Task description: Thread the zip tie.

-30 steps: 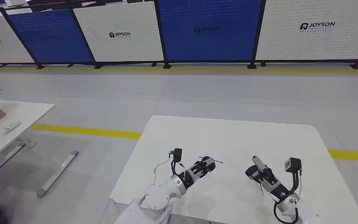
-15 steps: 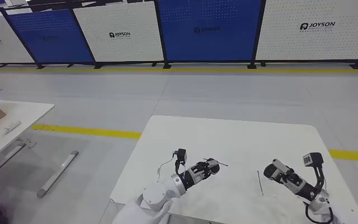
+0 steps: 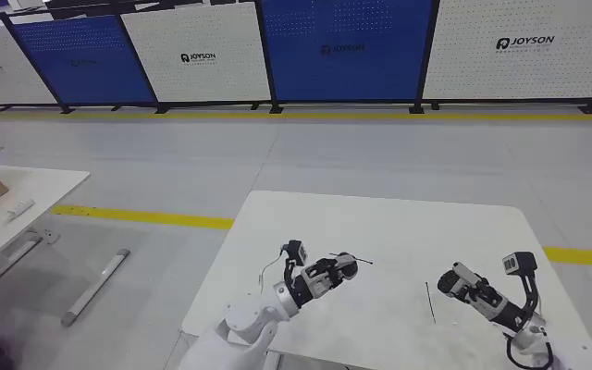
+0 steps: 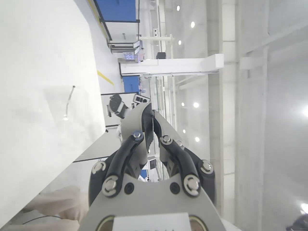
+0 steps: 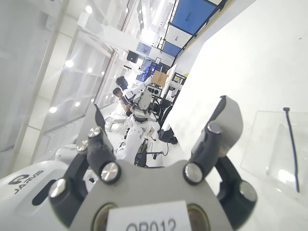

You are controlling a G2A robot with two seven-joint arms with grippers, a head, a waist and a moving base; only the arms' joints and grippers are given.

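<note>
Nearest the robot, the right tool (image 5: 160,108) now sits out toward the right edge of the bench (image 3: 388,222), its fingers spread wide with nothing between them. A second ago it hung right over the spot where the loose zip tie (image 3: 430,302) now lies uncovered. In the last half second it has hardly stirred. That tie rests flat on the bench, just beside the right tool on its inner side, and nothing touches it. Its long axis runs almost straight away from the robot, only a little slanted. The square head is at the far end and the tail points back toward the robot.

A little farther in, the left tool (image 4: 152,117) is pinched together on the held zip tie (image 3: 356,260), a thin dark strip carried above the bench. Over that second it has shifted only a touch. The strip lies crosswise, its longer free end poking toward the right arm, roughly square to the loose tie. Which end carries the head I cannot make out.

To my eye, threading has not started. The arms stand well apart, and the right tool would need a fresh hold before any tail meets a head.

Beyond the bench run the yellow floor line (image 3: 139,216) and the blue and white panels (image 3: 347,51).
</note>
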